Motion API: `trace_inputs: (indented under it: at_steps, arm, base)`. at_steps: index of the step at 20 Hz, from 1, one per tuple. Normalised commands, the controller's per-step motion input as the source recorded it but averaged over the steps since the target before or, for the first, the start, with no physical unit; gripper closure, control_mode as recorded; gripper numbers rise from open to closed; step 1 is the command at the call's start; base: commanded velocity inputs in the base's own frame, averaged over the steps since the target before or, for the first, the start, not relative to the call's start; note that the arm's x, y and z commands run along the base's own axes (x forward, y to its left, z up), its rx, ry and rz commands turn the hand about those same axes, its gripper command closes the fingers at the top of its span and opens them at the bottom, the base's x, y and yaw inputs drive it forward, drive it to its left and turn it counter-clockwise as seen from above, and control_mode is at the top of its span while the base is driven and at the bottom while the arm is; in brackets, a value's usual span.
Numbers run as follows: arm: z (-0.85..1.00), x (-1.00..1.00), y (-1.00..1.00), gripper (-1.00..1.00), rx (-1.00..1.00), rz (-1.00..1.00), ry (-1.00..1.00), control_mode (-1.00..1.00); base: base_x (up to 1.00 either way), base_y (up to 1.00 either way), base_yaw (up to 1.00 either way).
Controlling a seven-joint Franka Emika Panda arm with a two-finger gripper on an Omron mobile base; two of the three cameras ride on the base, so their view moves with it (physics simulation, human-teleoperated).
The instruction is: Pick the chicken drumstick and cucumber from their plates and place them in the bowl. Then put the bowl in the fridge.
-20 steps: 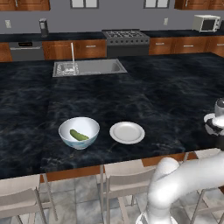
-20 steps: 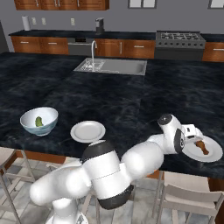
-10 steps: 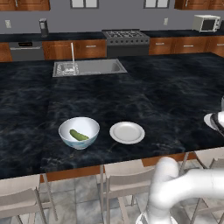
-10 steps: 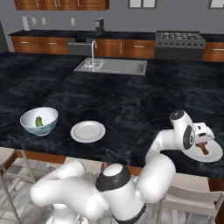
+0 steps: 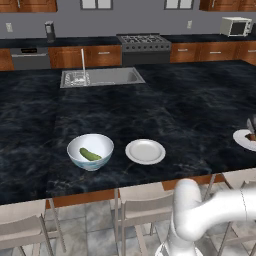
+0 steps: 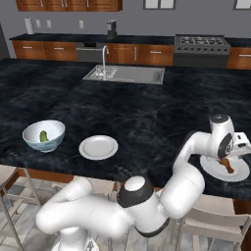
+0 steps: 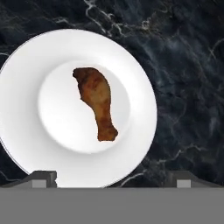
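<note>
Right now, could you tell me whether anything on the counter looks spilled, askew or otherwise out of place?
Nothing stands out. The cucumber lies inside the bowl, the plate beside it sits flat, and the chicken drumstick lies whole on its own plate below the open end effector. No spills on the counter.
</note>
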Motion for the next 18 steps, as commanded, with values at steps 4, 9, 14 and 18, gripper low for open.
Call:
trace_inputs:
  at_steps: [4, 9, 14, 18]
  arm:
    - [0.04, 0.17, -0.29, -1.0, 0.19, 0.08, 0.0, -1.0]
    - [0.0, 0.17, -0.16, -1.0, 0.15, 0.08, 0.0, -1.0]
    - [-0.04, 0.2, -0.04, -1.0, 0.09, 0.07, 0.0, -1.0]
    - [-0.03, 0.26, 0.0, -1.0, 0.01, 0.07, 0.0, -1.0]
  base:
    - [0.0, 0.0, 0.0]
    - [0.0, 0.0, 0.0]
    - [0.0, 0.0, 0.0]
    - [0.0, 0.0, 0.0]
